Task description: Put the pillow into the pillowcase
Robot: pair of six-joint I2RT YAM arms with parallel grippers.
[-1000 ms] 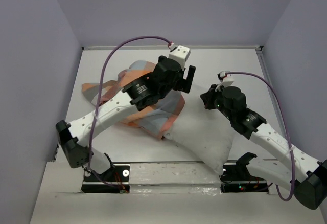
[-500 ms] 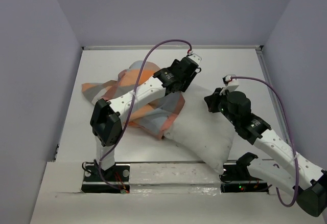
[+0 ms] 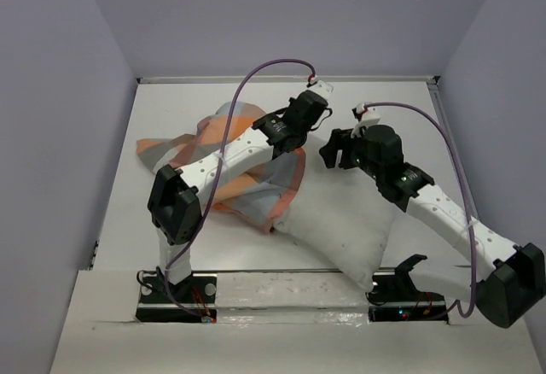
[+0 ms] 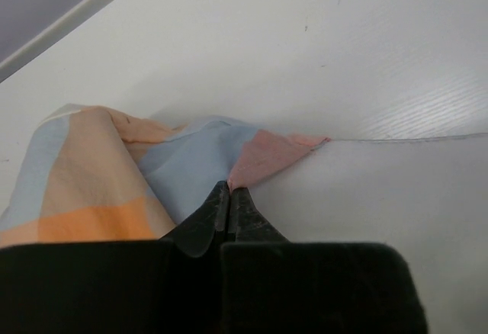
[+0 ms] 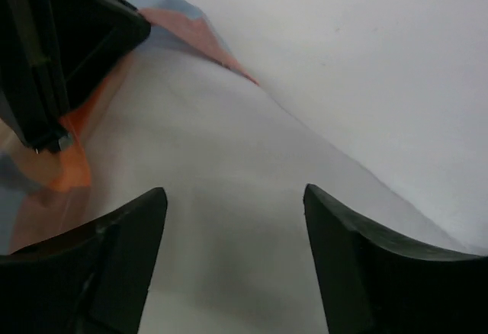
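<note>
Two tools: the left tool (image 4: 229,191) is clenching the edge of one thin orange, blue and grey-brown checked fabric pillowcase (image 4: 99,181); the right tool (image 5: 232,191) is hanging released above one plump white pillow (image 5: 229,273) mid-desk, bare white desk (image 4: 366,59) stretching beyond both.

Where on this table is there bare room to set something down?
Bare table along the back wall, in the far-right corner beyond the pillow, and in the near-left corner beside the pillowcase. Crowded in the middle: left gripper and right gripper sit where pillowcase meets pillow.

L gripper (image 4: 229,194) now pinched shut on pillowcase (image 4: 91,185) edge; R gripper (image 5: 232,197) let go, jaws apart, moved closer.
</note>
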